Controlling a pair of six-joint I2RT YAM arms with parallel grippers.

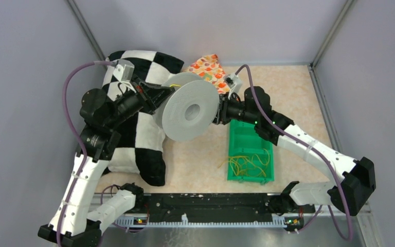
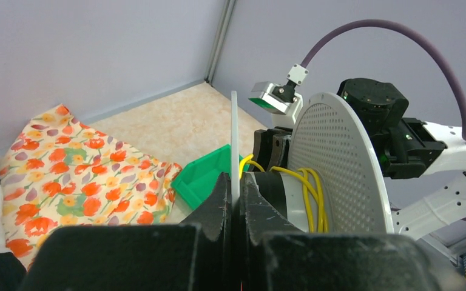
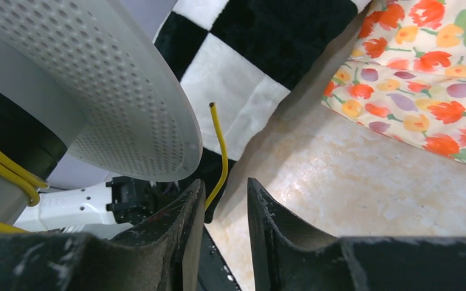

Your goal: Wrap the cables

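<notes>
A grey perforated spool (image 1: 190, 110) is held in the air over the table. My left gripper (image 1: 164, 95) is shut on its thin flange edge (image 2: 233, 133), fingers (image 2: 218, 200) either side. Yellow cables (image 2: 309, 194) are wound a few turns round the hub, also shown in the right wrist view (image 3: 0, 160). More yellow cables (image 1: 247, 164) lie in loose loops in the green bin (image 1: 231, 149). My right gripper (image 1: 220, 110) is at the spool's right side, jaws apart (image 3: 224, 185). A free yellow cable end (image 3: 221, 145) rises past its left finger; I cannot tell if they touch.
A black-and-white checkered pillow (image 1: 144, 139) lies under the left arm and spool. A floral cloth (image 1: 211, 67) lies at the back, by the wall. Grey walls close in on three sides. The green bin shows below the right arm.
</notes>
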